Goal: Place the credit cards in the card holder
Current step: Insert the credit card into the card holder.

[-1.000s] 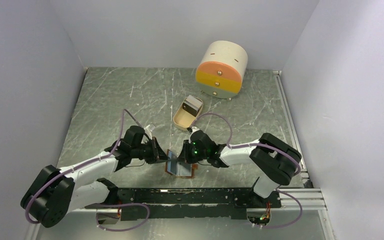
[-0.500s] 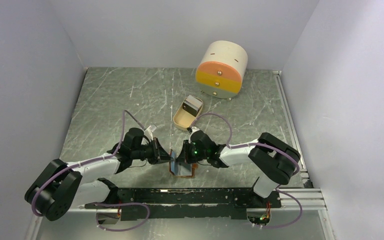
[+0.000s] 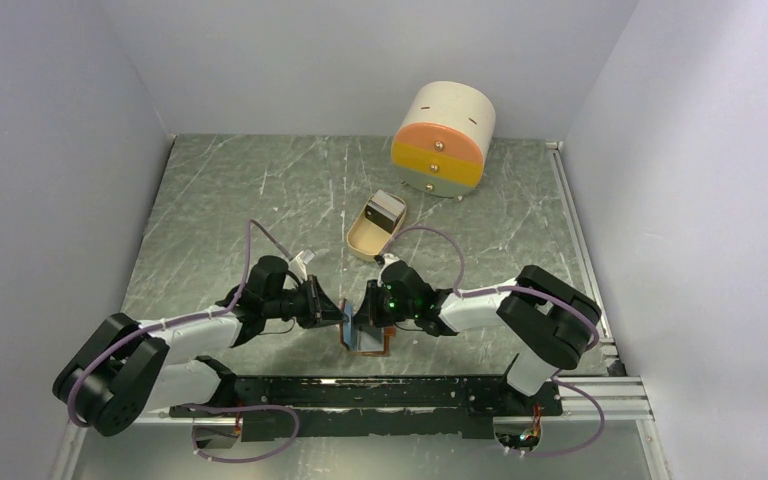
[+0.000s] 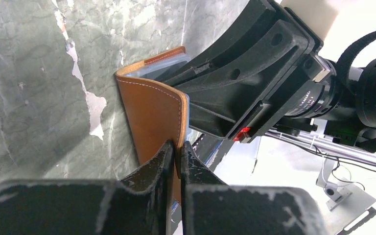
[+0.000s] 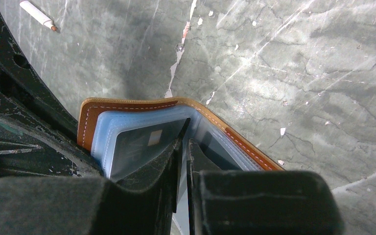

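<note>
The tan leather card holder [image 3: 365, 340] stands half folded on the table between my two grippers. My left gripper [image 3: 337, 314] is shut on the edge of its raised cover [image 4: 152, 112], fingertips [image 4: 169, 156] pinching the leather. From the other side my right gripper [image 3: 360, 318] reaches into the open fold. In the right wrist view the holder [image 5: 127, 106] shows its bluish clear pockets. A dark credit card [image 5: 137, 144] with a gold chip lies in one. My right gripper [image 5: 183, 144] is shut on the holder's pockets. More credit cards [image 3: 388, 208] stand in the beige tray.
The beige oval tray [image 3: 362, 240] sits just behind the grippers. A round cream-and-orange drawer box [image 3: 442, 140] stands at the back. A thin white stick [image 5: 38, 14] lies on the table near my left wrist. Grey walls close both sides.
My left gripper has moved the holder's raised left cover a little, folding it toward my right gripper. The right gripper has stayed in place.
</note>
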You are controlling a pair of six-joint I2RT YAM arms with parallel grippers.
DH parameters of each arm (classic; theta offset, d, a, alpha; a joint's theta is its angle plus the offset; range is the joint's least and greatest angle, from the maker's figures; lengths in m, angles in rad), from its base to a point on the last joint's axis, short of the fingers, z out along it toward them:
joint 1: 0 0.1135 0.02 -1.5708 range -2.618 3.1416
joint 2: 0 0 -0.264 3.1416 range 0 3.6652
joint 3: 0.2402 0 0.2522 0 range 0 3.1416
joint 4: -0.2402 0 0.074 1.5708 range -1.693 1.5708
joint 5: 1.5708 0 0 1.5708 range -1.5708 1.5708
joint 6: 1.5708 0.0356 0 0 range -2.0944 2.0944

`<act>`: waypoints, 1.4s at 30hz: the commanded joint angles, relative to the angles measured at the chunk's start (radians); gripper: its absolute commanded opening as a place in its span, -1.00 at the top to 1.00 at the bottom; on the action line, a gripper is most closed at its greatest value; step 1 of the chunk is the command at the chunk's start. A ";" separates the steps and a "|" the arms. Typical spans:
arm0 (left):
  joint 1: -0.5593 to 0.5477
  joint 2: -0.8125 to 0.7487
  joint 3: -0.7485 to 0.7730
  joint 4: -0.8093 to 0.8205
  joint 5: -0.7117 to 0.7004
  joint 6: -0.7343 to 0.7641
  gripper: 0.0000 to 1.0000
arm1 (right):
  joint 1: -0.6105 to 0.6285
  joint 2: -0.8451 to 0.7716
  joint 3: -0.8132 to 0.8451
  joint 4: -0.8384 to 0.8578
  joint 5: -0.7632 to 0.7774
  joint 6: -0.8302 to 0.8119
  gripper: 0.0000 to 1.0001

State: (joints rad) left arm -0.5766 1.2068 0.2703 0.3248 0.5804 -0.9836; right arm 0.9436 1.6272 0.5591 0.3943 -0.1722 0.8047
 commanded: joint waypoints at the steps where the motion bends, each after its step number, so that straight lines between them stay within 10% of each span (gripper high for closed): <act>1: -0.006 0.023 -0.027 0.035 0.032 -0.008 0.77 | 0.007 -0.004 -0.020 -0.004 0.010 -0.002 0.69; 42: -0.015 0.081 0.073 -0.238 -0.110 0.060 0.64 | 0.006 -0.036 -0.033 -0.001 0.014 0.000 0.66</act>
State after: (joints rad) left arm -0.5797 1.2675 0.3225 0.2707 0.5789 -0.9833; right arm 0.9436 1.6005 0.5346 0.4000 -0.1646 0.8078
